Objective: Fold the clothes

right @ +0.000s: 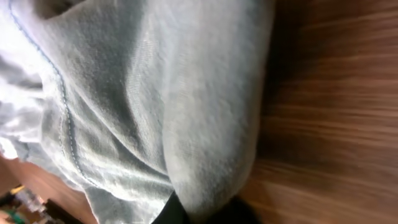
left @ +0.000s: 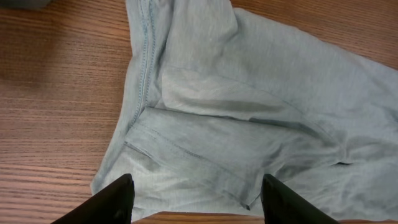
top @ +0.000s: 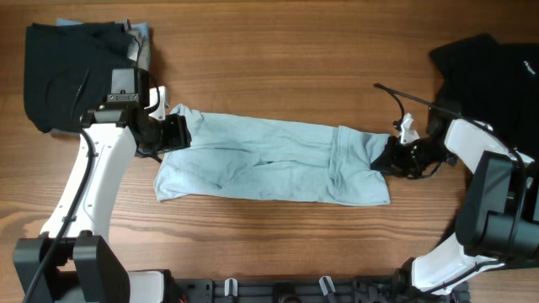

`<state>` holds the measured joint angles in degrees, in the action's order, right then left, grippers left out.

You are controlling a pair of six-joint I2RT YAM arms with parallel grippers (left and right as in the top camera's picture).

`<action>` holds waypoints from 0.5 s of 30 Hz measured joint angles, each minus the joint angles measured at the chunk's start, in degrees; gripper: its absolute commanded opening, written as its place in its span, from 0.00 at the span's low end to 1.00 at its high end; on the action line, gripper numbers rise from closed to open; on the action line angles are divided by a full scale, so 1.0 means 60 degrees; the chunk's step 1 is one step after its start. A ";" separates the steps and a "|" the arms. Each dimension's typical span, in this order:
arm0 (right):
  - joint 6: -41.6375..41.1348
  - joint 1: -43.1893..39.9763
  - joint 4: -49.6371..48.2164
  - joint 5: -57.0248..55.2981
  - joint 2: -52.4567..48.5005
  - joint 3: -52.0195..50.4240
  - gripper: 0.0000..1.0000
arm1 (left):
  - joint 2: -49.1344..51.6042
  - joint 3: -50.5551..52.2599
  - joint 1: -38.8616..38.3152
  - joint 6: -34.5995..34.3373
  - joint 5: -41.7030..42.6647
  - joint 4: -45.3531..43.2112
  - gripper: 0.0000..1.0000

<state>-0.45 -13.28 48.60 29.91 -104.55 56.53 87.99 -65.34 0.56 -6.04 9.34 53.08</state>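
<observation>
Nearby, black clothes (top: 59, 76) at both far corners (left gripper (left: 196, 186) agape, right gripper (top: 396, 156) tight on blue T-shirt (top: 269, 156))

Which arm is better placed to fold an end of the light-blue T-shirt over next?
Right, probably. The right tool looks closed on one end of the light-blue T-shirt, fabric bunched against it, ready to lift. The left tool hangs open over the other end, gripping nothing.
</observation>
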 measured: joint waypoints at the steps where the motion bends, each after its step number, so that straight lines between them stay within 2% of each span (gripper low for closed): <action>1: -0.0080 0.0000 0.0229 -0.0208 0.0015 0.0164 0.04 | 0.0000 0.0000 0.0000 0.0000 -0.0004 0.0000 0.65; 6: -0.0466 0.0000 0.1504 -0.1949 0.0652 0.1421 0.04 | 0.0000 0.0000 0.0000 0.0000 0.0000 -0.0007 0.65; 15: -0.0903 0.0211 0.1803 -0.2969 0.1534 0.2157 0.04 | 0.0000 0.0004 0.0000 0.0000 0.0000 -0.0098 0.64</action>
<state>-5.87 -12.01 59.42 12.10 -95.35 69.47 87.99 -65.32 0.56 -6.04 9.34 52.49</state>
